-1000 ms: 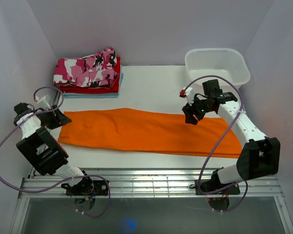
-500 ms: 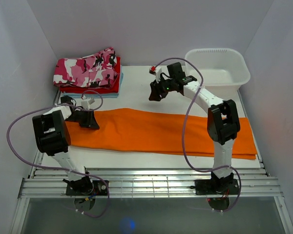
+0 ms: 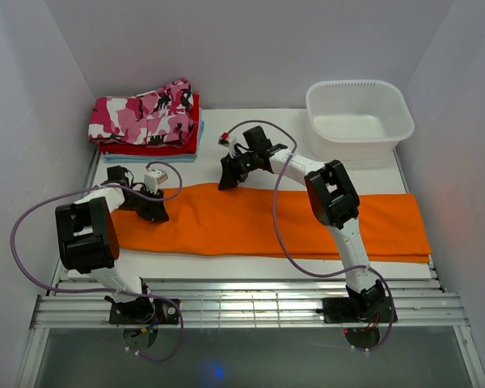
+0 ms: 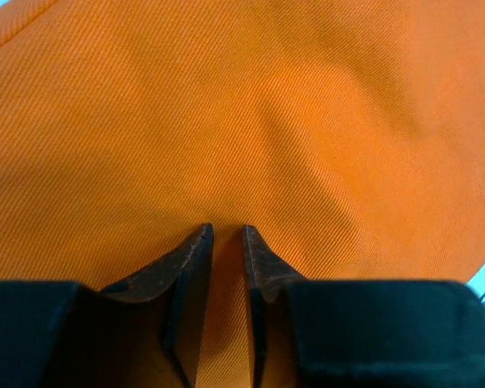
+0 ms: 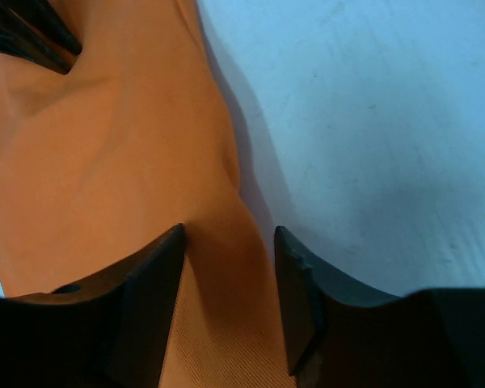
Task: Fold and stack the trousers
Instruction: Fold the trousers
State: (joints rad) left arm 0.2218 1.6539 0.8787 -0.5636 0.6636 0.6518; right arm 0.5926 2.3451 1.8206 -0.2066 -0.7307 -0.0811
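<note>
The orange trousers [image 3: 307, 222] lie flat in a long strip across the table, left to right. My left gripper [image 3: 152, 212] is down on their left part. In the left wrist view its jaws [image 4: 225, 230] stand nearly together, with the orange cloth [image 4: 307, 121] showing through the gap but not pinched between them. My right gripper [image 3: 225, 183] is at the trousers' far edge, a little left of the middle. In the right wrist view it [image 5: 229, 230] is open and straddles a raised fold at the cloth's edge [image 5: 105, 162], with bare table [image 5: 372, 121] beside it.
A folded pile stands at the back left: a pink, white and black camouflage garment [image 3: 145, 113] on a red one [image 3: 190, 141]. A white tub [image 3: 360, 113] sits at the back right. White walls close in both sides of the table [image 3: 250, 137].
The right arm has swung left from the trousers' right part to their far edge near the left. The left gripper has come onto the cloth and its jaws have narrowed.
</note>
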